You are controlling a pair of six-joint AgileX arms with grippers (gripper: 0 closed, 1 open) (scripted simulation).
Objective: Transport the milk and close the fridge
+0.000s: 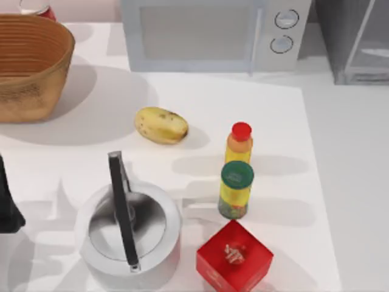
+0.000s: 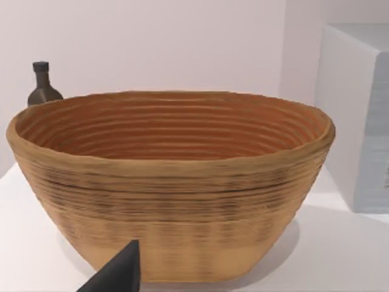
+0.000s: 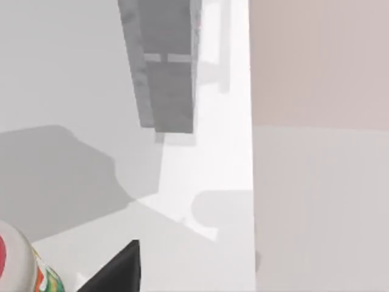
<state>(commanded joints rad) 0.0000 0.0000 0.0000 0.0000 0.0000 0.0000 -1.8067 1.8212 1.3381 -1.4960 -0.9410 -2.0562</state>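
**Still: both grippers seen as dark tips, fridge at the upper right**

Plainly, my left gripper (image 2: 119,275) is a dark wedge at the lower edge of the left wrist view. I cannot tell how far open it is, or whether it has hold of anything. Straight in front of it stands a woven basket (image 2: 170,182) on the white table (image 2: 340,255), with a dark bottle (image 2: 42,85) behind the basket's rim at the upper left of that frame. The pale side of the microwave (image 2: 358,121) is at the right edge. In the top view my left arm (image 1: 7,207) is a dark shape at the left edge, below the basket.

My right gripper (image 3: 120,271) is likewise a dark wedge at the bottom of the right wrist view, and I cannot tell its opening or any load. A white rounded thing with orange and green marks (image 3: 27,271) sits in the lower left corner beside it. I cannot tell what it is. A grey slab (image 3: 164,67) stands in the upper part of that frame.

The fridge (image 1: 340,36) is in the upper right corner of the top view, just right of the microwave, and its pale door panel (image 1: 371,42) is slanted to the grey body.

A potato (image 1: 161,125) lies mid-frame. To its right stand a yellow red-capped bottle (image 1: 240,143) and, just below it, a green-lidded jar (image 1: 236,190). A red cube box (image 1: 234,258) and a kettle (image 1: 127,228) sit along the bottom.
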